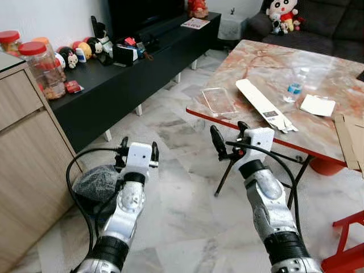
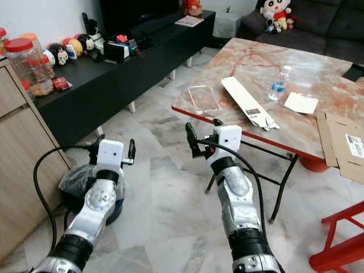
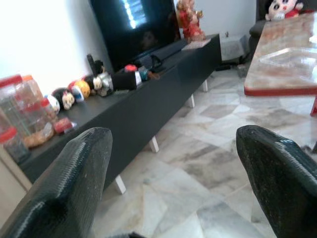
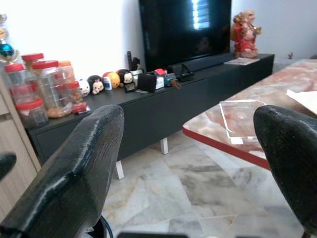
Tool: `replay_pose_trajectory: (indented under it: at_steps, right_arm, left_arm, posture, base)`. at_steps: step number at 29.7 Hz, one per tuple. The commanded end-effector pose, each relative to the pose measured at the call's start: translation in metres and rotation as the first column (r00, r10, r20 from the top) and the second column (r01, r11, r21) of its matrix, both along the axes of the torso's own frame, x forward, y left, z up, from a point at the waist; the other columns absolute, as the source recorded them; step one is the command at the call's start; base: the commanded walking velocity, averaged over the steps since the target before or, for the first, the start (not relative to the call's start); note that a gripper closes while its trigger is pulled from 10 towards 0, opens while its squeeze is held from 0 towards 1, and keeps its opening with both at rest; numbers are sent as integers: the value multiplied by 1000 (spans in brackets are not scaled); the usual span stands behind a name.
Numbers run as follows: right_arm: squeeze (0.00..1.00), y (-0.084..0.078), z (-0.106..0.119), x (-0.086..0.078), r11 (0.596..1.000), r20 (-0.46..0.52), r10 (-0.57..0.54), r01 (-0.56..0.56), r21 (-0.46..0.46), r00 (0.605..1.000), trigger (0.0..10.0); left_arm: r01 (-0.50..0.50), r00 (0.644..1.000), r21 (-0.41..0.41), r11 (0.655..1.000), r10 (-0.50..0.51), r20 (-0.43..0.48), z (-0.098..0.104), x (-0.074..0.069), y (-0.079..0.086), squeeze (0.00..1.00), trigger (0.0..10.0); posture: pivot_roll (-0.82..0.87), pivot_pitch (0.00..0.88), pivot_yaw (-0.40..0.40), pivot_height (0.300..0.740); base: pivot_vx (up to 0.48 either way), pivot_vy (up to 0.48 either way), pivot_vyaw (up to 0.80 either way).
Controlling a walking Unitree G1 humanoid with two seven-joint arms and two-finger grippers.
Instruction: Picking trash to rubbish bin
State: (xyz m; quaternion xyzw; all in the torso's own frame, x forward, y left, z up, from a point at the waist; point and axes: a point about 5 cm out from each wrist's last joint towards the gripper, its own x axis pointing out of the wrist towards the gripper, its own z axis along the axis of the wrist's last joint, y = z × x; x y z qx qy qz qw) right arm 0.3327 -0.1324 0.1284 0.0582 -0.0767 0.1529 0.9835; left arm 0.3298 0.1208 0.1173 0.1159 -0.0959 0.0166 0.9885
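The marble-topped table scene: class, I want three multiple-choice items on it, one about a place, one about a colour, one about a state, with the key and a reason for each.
1. Where does the clear plastic lid lie?
A. on the floor by the bin
B. near the red-edged corner of the pink marble table
C. on the black TV bench

2. What colour are the lids of the big plastic jars on the black TV bench?
A. red
B. blue
C. green

3. How do the right gripper's two black fingers stand?
A. shut on a bottle
B. shut on nothing
C. apart, holding nothing

Key: 1 B, the clear plastic lid rests on the pink marble table close to its near corner. 2 A, the plastic jars carry red caps. 3 C, the right gripper shows spread fingers with floor between them in the right wrist view.
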Motion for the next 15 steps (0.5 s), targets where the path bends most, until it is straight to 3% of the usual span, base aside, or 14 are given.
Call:
replay_pose_trajectory:
  at_steps: [1, 10, 15]
  right_arm:
    - [0, -2, 1, 2, 1000, 7, -21, 21, -7, 1000, 10000]
    - [0, -5, -2, 0, 998, 4, -57, 57, -12, 998, 10000]
    - [0, 6, 2, 8, 997, 9, -72, 72, 12, 997, 10000]
  left_arm:
    - [9, 1000, -23, 1000, -9, -15, -1, 3, -2, 0, 10000]
    - [53, 999, 0, 999, -53, -4, 7, 11, -12, 0, 10000]
    - [52, 999, 2, 999, -52, 18, 18, 18, -4, 0, 10000]
  posture:
    - [-267, 0, 17, 740]
    - [-266, 0, 51, 740]
    - [-207, 0, 72, 740]
  base:
    - [0, 0, -800]
    - [0, 0, -800]
    - [0, -313, -800]
